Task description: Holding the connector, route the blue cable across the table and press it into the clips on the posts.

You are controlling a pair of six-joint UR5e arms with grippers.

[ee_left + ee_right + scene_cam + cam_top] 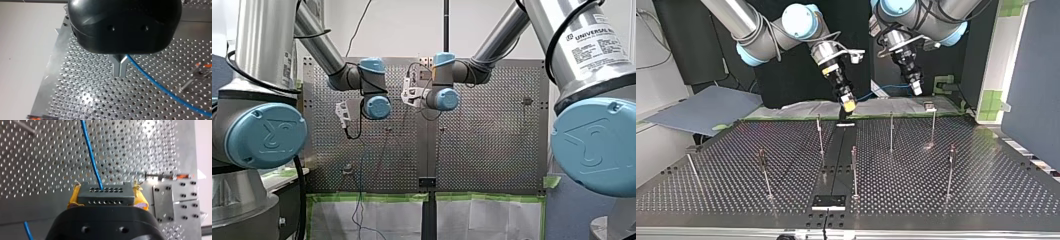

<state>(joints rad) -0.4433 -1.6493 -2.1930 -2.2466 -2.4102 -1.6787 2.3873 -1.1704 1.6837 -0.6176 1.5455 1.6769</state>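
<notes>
At the top view's left, my right gripper (pixel 848 104) clamps yellow pads on the connector (pixel 105 193). The blue cable (pixel 92 157) runs rightward beside my left gripper (pixel 917 89), its metal fingers closed, with the posts (pixel 891 131) nearer the camera.

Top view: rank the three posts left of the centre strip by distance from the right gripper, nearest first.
From my right gripper, jaws shut on the connector:
1. Back post, just beside the strip.
2. Dark-topped post, nearer the camera, further left.
3. Leaning post, far left of the view.
</notes>
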